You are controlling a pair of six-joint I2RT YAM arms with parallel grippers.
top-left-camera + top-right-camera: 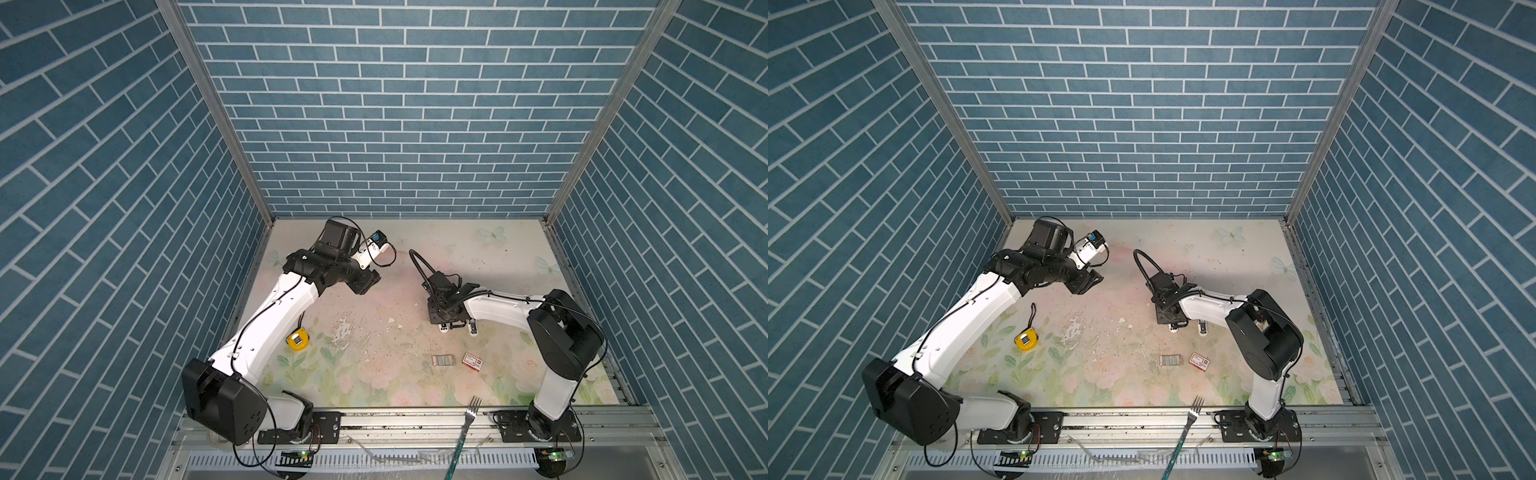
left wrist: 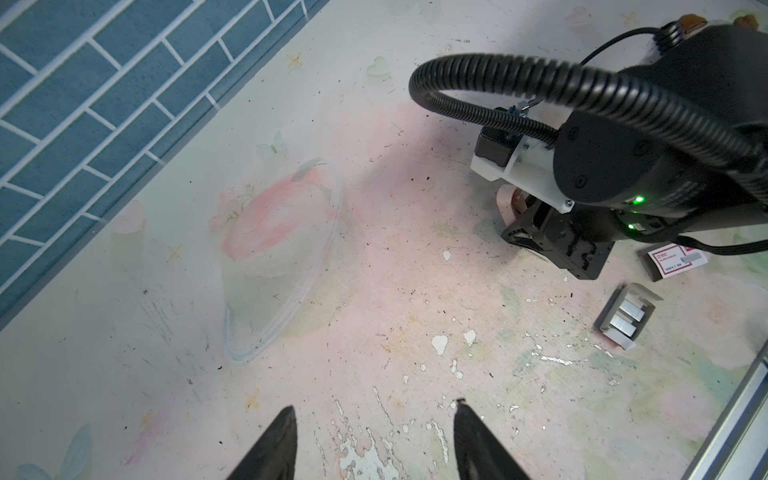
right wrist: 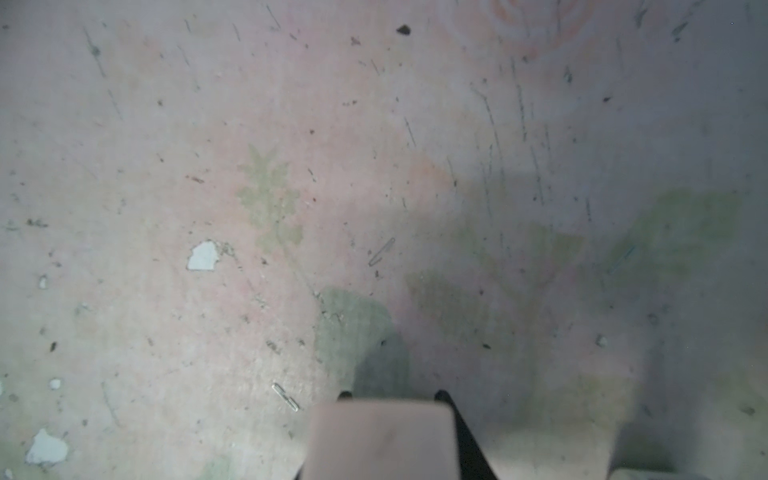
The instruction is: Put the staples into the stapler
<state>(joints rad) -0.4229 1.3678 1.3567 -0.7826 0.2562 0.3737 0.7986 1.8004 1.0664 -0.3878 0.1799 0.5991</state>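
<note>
The staples (image 1: 441, 360) (image 1: 1170, 360) (image 2: 623, 320) lie as silvery strips in a pale open tray on the flowered table, front right. Beside them lies their white-and-red box (image 1: 473, 361) (image 1: 1200, 360) (image 2: 673, 259). My right gripper (image 1: 451, 322) (image 1: 1177, 322) (image 3: 392, 394) points down at the table behind the tray. It is opening around the pale pinkish stapler (image 3: 382, 436) (image 1: 444, 328) (image 2: 508, 203), whose light ends stick out below the black fingers. My left gripper (image 1: 368, 282) (image 1: 1088, 284) (image 2: 374, 405) hangs open and empty above the table's middle left, well apart from the stapler.
A yellow tape measure (image 1: 298, 340) (image 1: 1025, 338) sits at the left by the left arm. A fork (image 1: 469, 415) (image 1: 1192, 413) lies across the front rail. A clear plastic lid (image 2: 282, 257) rests near the back wall. Loose single staples (image 3: 286, 397) and peeled patches dot the table.
</note>
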